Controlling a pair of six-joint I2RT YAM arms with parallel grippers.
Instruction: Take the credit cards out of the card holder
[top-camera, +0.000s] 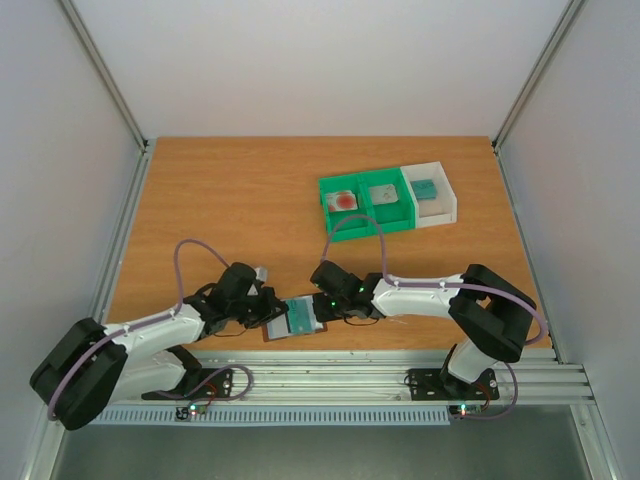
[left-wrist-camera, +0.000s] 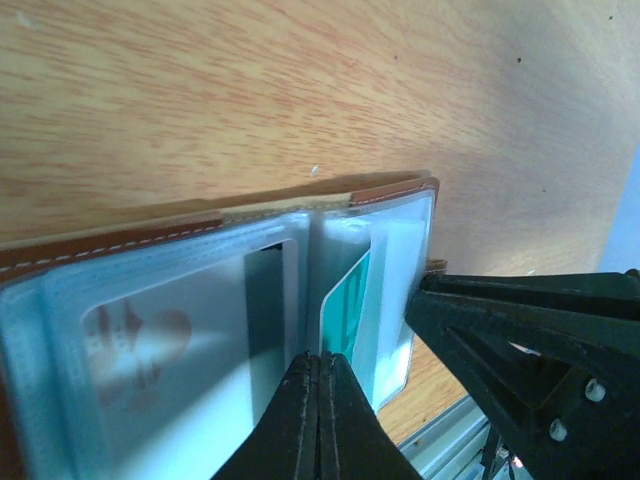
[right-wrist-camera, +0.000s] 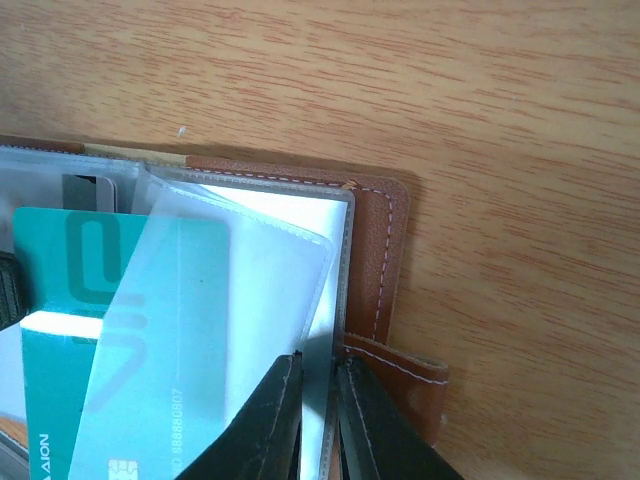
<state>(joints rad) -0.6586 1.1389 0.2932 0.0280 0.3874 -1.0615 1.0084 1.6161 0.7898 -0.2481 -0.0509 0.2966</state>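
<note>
The brown card holder (top-camera: 298, 320) lies open near the table's front edge, between both grippers. My left gripper (left-wrist-camera: 320, 357) is shut, and the edge of a teal credit card (left-wrist-camera: 347, 300) runs into the seam between its fingertips. Left of it, a pale card with a red blot (left-wrist-camera: 140, 340) sits in a clear sleeve. My right gripper (right-wrist-camera: 318, 365) is shut on the holder's right edge (right-wrist-camera: 375, 250), beside the brown tab (right-wrist-camera: 400, 372). The teal card (right-wrist-camera: 70, 270) shows partly out from under a lifted clear sleeve (right-wrist-camera: 230, 300). A grey card (right-wrist-camera: 88, 190) peeks out behind it.
At the back right stands a green two-compartment tray (top-camera: 365, 215) with a red-blotted card (top-camera: 343, 199) and a grey card (top-camera: 384, 193). A white tray (top-camera: 447, 200) beside it holds a teal card (top-camera: 426, 188). The metal rail (top-camera: 380, 375) runs just in front of the holder.
</note>
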